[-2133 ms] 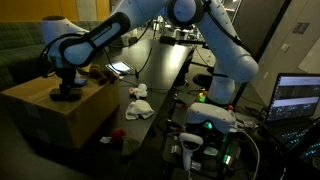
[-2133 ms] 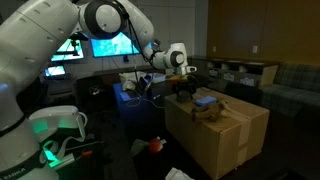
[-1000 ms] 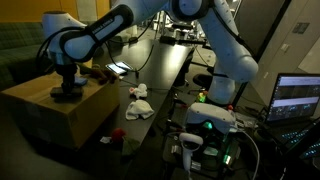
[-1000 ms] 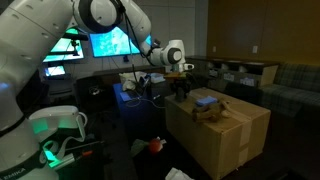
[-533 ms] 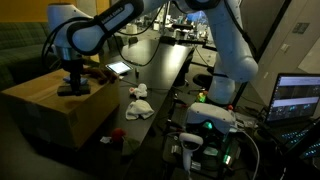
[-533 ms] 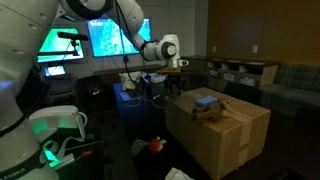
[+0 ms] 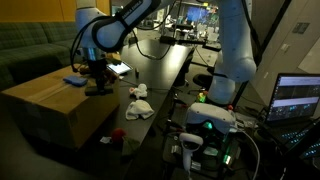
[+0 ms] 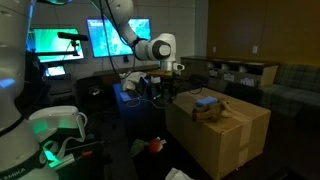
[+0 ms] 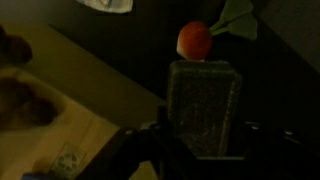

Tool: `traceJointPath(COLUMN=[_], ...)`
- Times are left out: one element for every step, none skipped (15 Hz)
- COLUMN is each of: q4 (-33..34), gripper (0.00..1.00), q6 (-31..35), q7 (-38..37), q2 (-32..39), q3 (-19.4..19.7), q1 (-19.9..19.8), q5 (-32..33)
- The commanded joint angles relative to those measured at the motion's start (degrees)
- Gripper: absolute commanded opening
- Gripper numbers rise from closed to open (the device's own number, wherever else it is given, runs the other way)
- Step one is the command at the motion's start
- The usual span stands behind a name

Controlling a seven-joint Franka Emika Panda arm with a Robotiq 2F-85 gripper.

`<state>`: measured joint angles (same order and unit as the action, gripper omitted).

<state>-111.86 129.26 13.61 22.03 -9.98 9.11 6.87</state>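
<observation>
My gripper [image 7: 98, 88] hangs past the edge of a large cardboard box [image 7: 45, 105], above the dark table; it also shows in an exterior view [image 8: 166, 88]. In the wrist view the gripper [image 9: 203, 135] is shut on a grey speckled block [image 9: 203, 100] that stands upright between the fingers. The box top [image 9: 60, 115] lies to the left below. A blue object [image 8: 205, 100] and a brown soft thing [image 8: 213, 113] lie on the box. A red ball-like toy with a green leaf [image 9: 195, 40] lies on the dark table beyond the block.
White cloths [image 7: 138, 105] lie on the dark table beside the box, with the red toy [image 7: 118, 133] nearby. A long dark table [image 7: 160, 55] runs behind. Monitors [image 8: 110, 38] glow at the back. The robot base [image 7: 210, 120] stands to one side.
The gripper rose from the box top and swung sideways past the box edge, now hanging over the dark table with the grey block in it.
</observation>
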Motion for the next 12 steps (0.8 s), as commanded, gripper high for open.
traceJointPath(q4=[-8.9,-10.3,-11.4,-12.5,-13.3,-14.1,-14.7,-14.8,-15.0,-14.8,-14.7,-14.5], gripper=[0.31,0.31,0.31,0.31,0.31,0.31,0.31,0.31,0.31,0.31,0.31,0.31], q6=[1.9,2.1,2.1,2.3,2.4,3.3,4.2,5.0,6.2,7.1,8.4,9.9], q7=[0.3,0.0,0.2,0.1,0.1,-1.9,-3.3,-3.8,-5.4,-6.0,-7.0,-8.7], q2=[-4.9,-5.1,-5.1,-5.0,-4.5,-4.0,-3.4,-2.2,-1.2,0.2,1.5,3.0], q3=[-0.1,0.1,0.2,0.4,0.5,1.1,1.6,1.7,2.2,2.3,2.6,3.0], q1=[-2.1,-2.4,-2.8,-3.1,-3.3,-3.0,-2.9,-2.8,-2.5,-2.4,-2.2,-1.7], q5=[-3.3,-3.5,-3.9,-4.0,-4.1,-3.0,-2.6,-2.6,-2.0,-2.3,-2.0,-1.5])
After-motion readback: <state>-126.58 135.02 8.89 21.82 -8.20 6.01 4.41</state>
